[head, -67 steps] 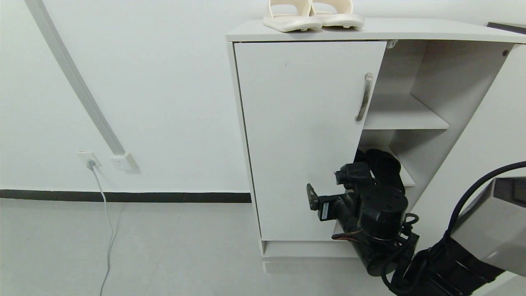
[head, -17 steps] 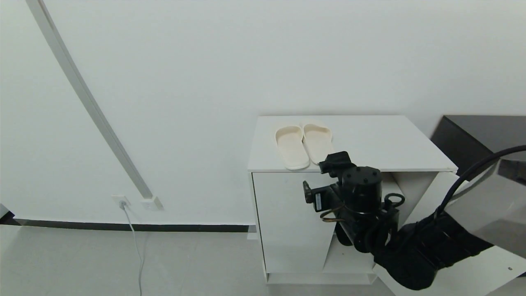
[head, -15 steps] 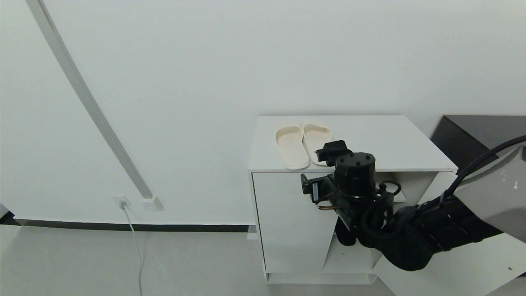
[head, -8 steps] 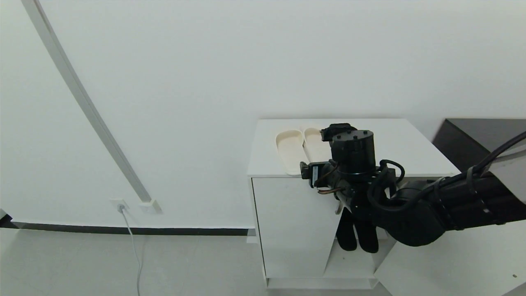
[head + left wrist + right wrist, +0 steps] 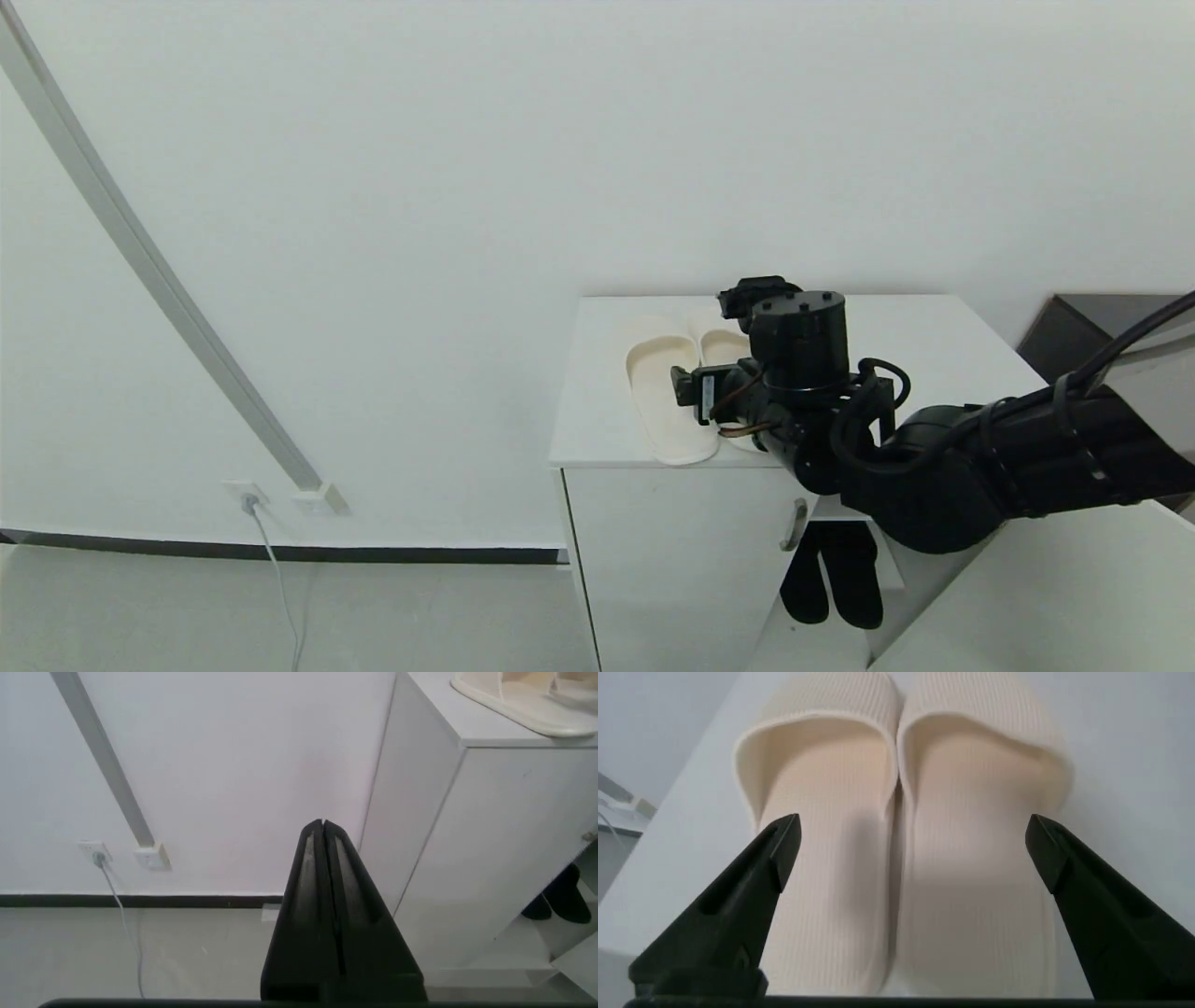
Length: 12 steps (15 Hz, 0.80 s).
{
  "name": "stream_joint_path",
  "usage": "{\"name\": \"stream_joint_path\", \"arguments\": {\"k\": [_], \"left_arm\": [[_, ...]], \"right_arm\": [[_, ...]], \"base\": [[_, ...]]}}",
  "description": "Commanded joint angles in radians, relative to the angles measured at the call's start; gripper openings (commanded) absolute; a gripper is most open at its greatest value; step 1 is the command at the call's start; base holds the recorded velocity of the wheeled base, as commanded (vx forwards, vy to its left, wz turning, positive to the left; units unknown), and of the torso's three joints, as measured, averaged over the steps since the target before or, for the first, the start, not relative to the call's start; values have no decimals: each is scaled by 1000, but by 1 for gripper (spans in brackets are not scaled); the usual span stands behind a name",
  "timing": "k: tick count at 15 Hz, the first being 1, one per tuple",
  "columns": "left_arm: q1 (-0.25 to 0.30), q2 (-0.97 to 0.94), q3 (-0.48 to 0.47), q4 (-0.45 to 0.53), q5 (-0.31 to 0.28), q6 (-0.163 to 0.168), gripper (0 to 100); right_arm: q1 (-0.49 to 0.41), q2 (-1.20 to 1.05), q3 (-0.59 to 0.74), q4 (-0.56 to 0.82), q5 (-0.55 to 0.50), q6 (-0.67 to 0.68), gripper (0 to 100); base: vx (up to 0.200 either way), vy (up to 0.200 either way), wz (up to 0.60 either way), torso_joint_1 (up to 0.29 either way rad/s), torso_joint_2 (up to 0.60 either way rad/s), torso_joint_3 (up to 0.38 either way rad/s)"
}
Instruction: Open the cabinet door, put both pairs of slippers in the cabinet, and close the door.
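A pair of cream slippers [image 5: 667, 401] lies side by side on the top of the white cabinet [image 5: 943, 345]. My right arm's wrist [image 5: 794, 364] hangs over them. In the right wrist view my right gripper [image 5: 913, 845] is open, its fingers [image 5: 775, 854] straddling both cream slippers [image 5: 831, 812] just above them. A pair of black slippers [image 5: 831, 579] stands on a shelf inside the cabinet. The right door [image 5: 1046, 597] stands open; the left door [image 5: 672, 560] is closed. My left gripper [image 5: 324, 826] is shut on nothing, low and to the left of the cabinet [image 5: 467, 859].
A dark piece of furniture [image 5: 1102, 317] stands to the right of the cabinet. A slanted conduit runs down the wall to an outlet [image 5: 245, 493] with a cable to the floor. The floor left of the cabinet is bare.
The head camera has risen. My right arm has lifted from in front of the cabinet's opening up over the top, above the cream slippers. The black slippers stay inside.
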Motion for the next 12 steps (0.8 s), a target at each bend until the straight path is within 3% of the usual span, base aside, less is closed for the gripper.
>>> {"name": "stream_joint_path", "arguments": {"k": [1, 12], "left_arm": [[1, 1, 0, 0, 1, 0, 0], [1, 1, 0, -2, 7, -6, 0]], "right_arm": [[5, 12, -20, 1, 8, -9, 100], [-29, 208, -233, 7, 34, -46, 100]], "base": [[0, 0, 0, 0, 0, 0], [0, 0, 0, 0, 0, 0]]}}
